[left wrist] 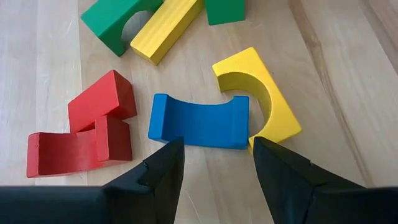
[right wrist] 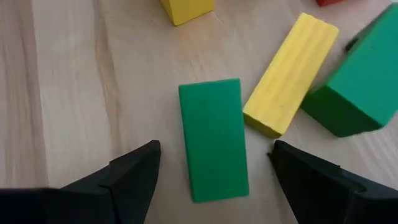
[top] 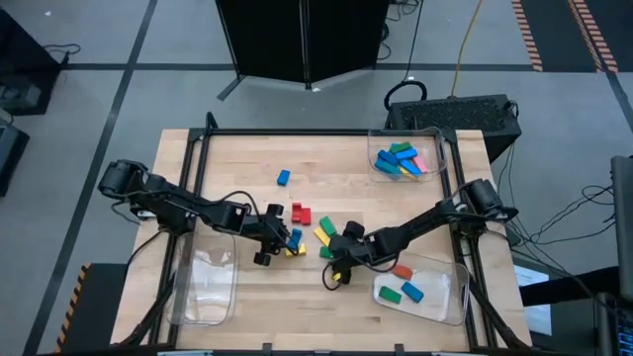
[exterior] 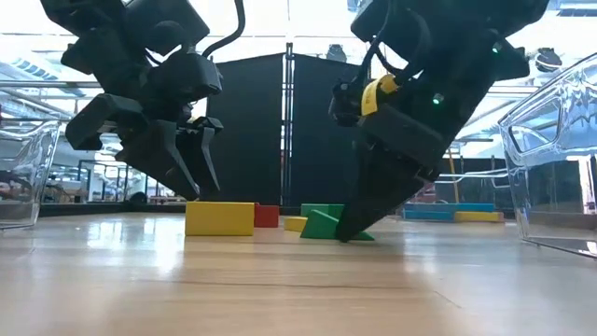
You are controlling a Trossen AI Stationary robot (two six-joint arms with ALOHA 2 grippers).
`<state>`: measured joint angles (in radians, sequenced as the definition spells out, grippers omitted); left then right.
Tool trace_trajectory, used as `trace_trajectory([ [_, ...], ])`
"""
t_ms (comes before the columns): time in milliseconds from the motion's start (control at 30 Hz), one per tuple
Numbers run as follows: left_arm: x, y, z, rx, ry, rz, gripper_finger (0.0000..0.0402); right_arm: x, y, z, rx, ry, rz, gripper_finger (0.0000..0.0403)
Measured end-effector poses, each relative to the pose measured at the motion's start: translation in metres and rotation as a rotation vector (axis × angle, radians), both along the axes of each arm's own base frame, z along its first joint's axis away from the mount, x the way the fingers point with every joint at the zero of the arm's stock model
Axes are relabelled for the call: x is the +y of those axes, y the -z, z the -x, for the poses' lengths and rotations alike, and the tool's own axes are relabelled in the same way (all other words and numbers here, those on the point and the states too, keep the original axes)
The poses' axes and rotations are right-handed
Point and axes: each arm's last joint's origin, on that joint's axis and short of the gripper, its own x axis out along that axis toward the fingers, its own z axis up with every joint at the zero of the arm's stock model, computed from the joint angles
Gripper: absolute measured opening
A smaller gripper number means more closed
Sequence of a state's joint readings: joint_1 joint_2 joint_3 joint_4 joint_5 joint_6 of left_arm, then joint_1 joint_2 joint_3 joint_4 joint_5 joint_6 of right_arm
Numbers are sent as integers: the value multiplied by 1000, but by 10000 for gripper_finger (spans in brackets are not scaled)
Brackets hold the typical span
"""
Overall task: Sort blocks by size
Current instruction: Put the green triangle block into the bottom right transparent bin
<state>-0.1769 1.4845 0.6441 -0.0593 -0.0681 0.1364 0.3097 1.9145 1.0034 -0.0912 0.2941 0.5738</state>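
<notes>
Loose blocks lie on the wooden table (top: 247, 163). My left gripper (left wrist: 214, 162) stands open just short of a blue block with a curved cut-out (left wrist: 199, 121), which lies flat beside a yellow arch block (left wrist: 258, 93) and red blocks (left wrist: 93, 127). In the low view its fingertips (exterior: 191, 182) hang just above a yellow block (exterior: 219, 217). My right gripper (right wrist: 214, 177) is open, low over the table, one finger on each side of a flat green block (right wrist: 214, 140), with a gap to each. A yellow bar (right wrist: 291, 71) lies next to that block.
A clear tray at the far right (top: 435, 138) holds several blue, green, pink and yellow blocks. A near-right tray (top: 450, 302) holds a red, a green and a blue block. An empty tray (top: 203, 287) stands near left. A lone blue block (top: 284, 178) lies toward the far side.
</notes>
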Motion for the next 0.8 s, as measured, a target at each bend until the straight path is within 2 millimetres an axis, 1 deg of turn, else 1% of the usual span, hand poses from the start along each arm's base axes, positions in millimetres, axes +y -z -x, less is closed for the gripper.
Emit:
trace_trajectory([
  [100, 0, 0, 0, 0, 0, 0, 194, 2, 6, -7, 32, -11, 19, 302],
  [200, 0, 0, 0, 2, -5, 3, 194, 4, 5, -12, 49, -11, 24, 299],
  [267, 0, 0, 0, 3, -6, 4, 194, 4, 3, -13, 51, -13, 21, 288],
  [367, 0, 0, 0, 3, -6, 4, 194, 5, -1, -15, 59, -13, 15, 252],
  [567, 0, 0, 0, 3, -7, 4, 194, 4, -5, -18, 77, -10, 14, 126],
  [600, 0, 0, 0, 3, -7, 4, 194, 2, -5, -19, 76, -5, 13, 112],
  [800, 0, 0, 0, 4, -15, 11, 194, -4, -10, -19, 65, 38, -15, 109],
])
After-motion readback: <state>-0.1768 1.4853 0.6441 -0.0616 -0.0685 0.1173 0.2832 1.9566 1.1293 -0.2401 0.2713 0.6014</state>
